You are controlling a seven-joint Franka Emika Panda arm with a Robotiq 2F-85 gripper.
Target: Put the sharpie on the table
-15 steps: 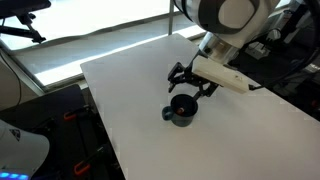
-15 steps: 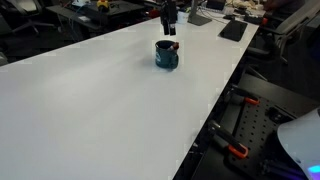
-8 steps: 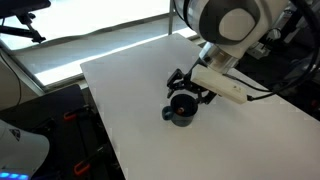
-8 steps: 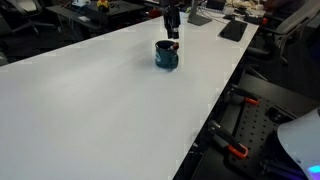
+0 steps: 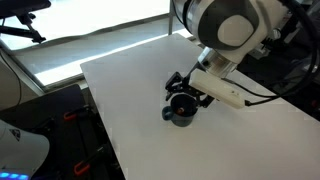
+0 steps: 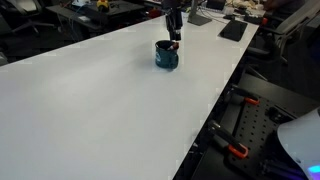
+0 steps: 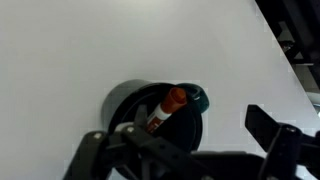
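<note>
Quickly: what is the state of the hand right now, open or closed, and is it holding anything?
Hand: open, holding nothing; its fingers stand apart above the dark mug, in which the sharpie sits.

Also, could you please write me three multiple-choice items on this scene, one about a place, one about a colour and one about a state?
1. Where is the sharpie?
A. Standing in the mug
B. Lying beside the mug
C. Out of view

2. What colour is its cap?
A. Green
B. Red
C. Yellow

3. How is the claw?
A. Shut on the sharpie
B. Out of view
C. Open over the mug

Answers:
1 A: the wrist view shows the sharpie leaning inside the dark mug.
2 B: the cap at its upper end is red.
3 C: the claw hangs above the mug, and in the wrist view its fingers are spread wide apart, not closed on the sharpie.
</note>
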